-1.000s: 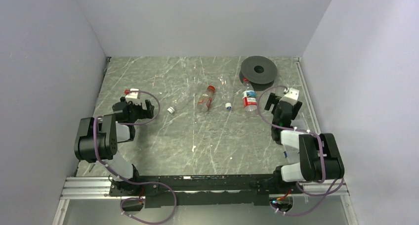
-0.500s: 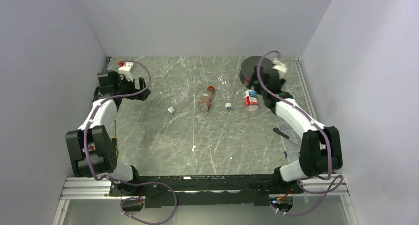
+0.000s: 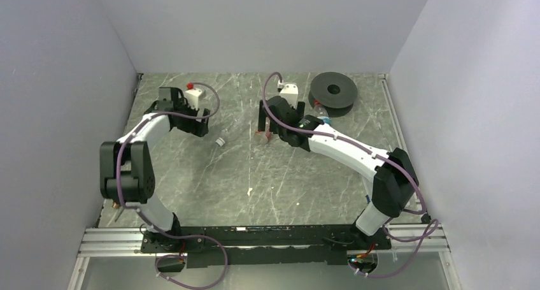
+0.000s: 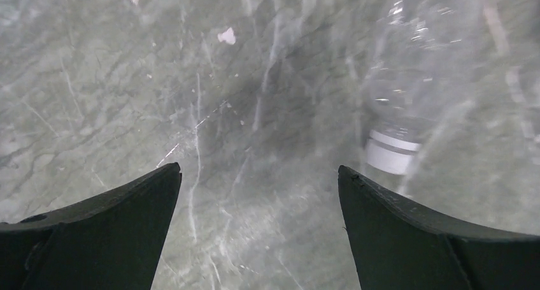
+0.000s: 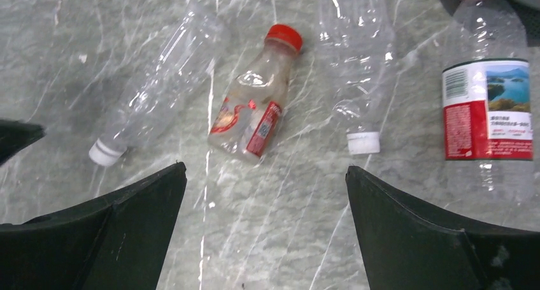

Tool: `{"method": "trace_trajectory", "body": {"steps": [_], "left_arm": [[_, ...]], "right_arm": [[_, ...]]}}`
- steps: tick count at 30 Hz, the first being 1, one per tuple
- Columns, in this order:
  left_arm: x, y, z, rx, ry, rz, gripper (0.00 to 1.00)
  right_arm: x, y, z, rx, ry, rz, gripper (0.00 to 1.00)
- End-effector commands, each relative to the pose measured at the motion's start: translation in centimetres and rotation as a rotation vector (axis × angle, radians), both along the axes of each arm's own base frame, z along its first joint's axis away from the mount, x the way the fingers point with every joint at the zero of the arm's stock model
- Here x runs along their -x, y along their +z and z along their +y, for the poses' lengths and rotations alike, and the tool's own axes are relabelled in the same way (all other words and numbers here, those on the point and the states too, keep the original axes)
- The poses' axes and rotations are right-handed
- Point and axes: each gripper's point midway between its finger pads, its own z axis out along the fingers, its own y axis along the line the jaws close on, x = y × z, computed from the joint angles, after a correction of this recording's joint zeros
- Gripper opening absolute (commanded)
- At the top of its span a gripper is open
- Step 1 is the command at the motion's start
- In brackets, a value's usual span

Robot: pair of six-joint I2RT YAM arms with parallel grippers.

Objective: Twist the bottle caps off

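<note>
It looked like a robotics lab test cell: a grey marble-patterned table [image 3: 210,175] boxed on three sides by plain pale walls [image 3: 255,22], with the left arm [image 3: 146,125] and right arm [image 3: 344,151] bolted to an aluminium rail [image 3: 108,242] (purple cables [image 3: 218,102] trailing from both)

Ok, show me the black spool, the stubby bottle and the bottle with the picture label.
Black spool [image 3: 346,87], top view, upper face.
Stubby bottle [image 5: 255,104], right wrist view, its body.
Picture-label bottle [image 5: 488,108], right wrist view, its label.
</note>
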Motion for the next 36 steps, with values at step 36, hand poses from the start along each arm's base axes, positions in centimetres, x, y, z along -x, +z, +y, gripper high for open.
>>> {"method": "trace_trajectory", "body": {"steps": [36], "left_arm": [[8.0,8.6,-1.9,0.187,-0.231,-0.027,0.99]], "right_arm": [[-6.5,-2.6,14.5,-0.078,0.400,0.130,1.00]]}}
